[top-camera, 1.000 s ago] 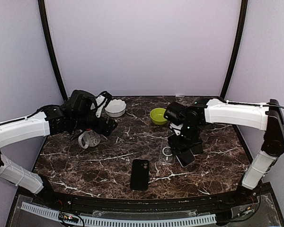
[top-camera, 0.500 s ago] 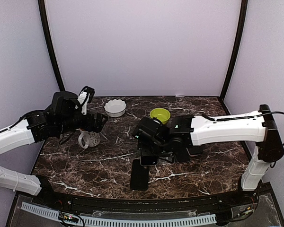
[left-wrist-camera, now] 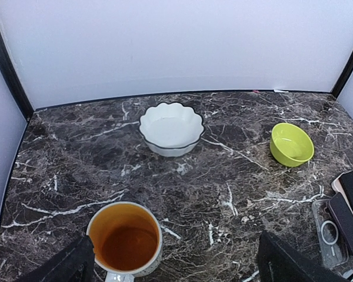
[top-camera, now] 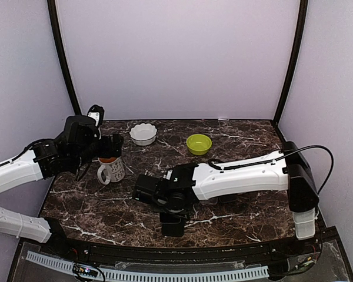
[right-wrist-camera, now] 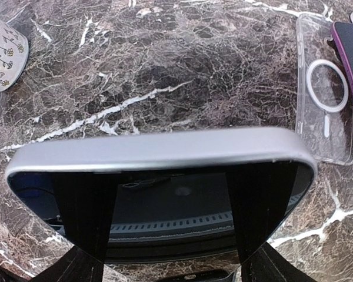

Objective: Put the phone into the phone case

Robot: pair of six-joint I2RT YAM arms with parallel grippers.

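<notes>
Well, from above, the right arm [top-camera: 247, 173] reaches across the dark marbled desk [top-camera: 94, 205]. The right jaws hang just over the black rectangular phone case [top-camera: 173, 227], which lies flat near the front edge. The left arm [top-camera: 23, 167] is off to the side, with the left jaws near the white mug with the orange inside [top-camera: 112, 170]. A white scalloped bowl [top-camera: 143, 134] and a lime-green bowl [top-camera: 199, 144] sit toward the back, well apart from the case.

Through the left wrist camera, the left jaws are spread wide with nothing between them and the mug just beneath. At the right margin a clear plastic case with a white ring [left-wrist-camera: 328, 235] lies beside two dark slabs [left-wrist-camera: 348, 202] I can't identify.

Through the right wrist camera, the right jaws are clamped on the silver-rimmed phone with the dark glass face [right-wrist-camera: 159, 176]. It fills the view and is carried above the desk. Exactly where the jaws bite on it I can't tell.

I'd judge the phone stiff, fairly weighty for its size and slick on both metal and glass. It is best held by its side edges near the middle, keeping the jaws off the screen. The case looks light and likely to skate on the polished stone. Its rim will probably need firm pressing at the corners, perhaps with the idle arm pinning it.
</notes>
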